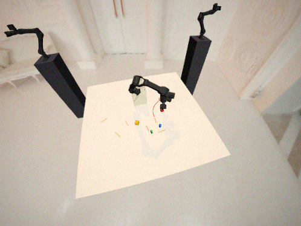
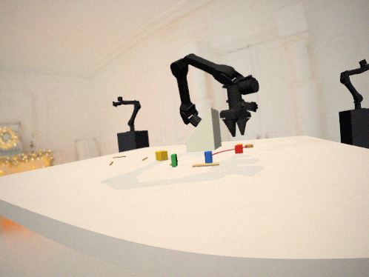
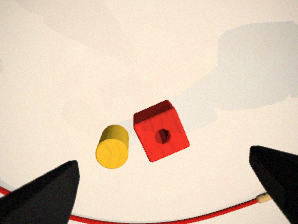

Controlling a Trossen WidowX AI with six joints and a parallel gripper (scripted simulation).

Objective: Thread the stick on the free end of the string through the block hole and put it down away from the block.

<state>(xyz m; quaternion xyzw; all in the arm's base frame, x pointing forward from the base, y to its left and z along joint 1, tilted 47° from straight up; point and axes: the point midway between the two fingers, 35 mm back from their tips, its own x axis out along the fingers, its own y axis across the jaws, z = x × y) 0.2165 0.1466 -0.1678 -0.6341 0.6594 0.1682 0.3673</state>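
My gripper (image 1: 162, 109) (image 2: 238, 135) (image 3: 165, 161) is open and empty, pointing down, above a red cube (image 2: 238, 149) (image 3: 172, 141). A dark hole shows in the cube's face in the wrist view. The larger yellow block (image 1: 136, 122) (image 2: 161, 155) stands apart; I can make out no hole in it. The tan button (image 1: 159, 99) (image 2: 250, 146) lies near the red cube. A red string (image 1: 153, 110) (image 2: 223, 151) (image 3: 220, 210) curves from it to the thin stick (image 1: 155, 119) (image 3: 262, 198), partly hidden by a finger in the wrist view.
A yellow cylinder (image 3: 112, 152) stands beside the red cube. A blue block (image 1: 159, 125) (image 2: 208, 157) and a green block (image 1: 152, 132) (image 2: 174, 160) stand near loose sticks (image 1: 162, 131) (image 1: 147, 128). Other loose sticks (image 1: 117, 134) (image 1: 103, 120) (image 1: 127, 122) lie around the yellow block.
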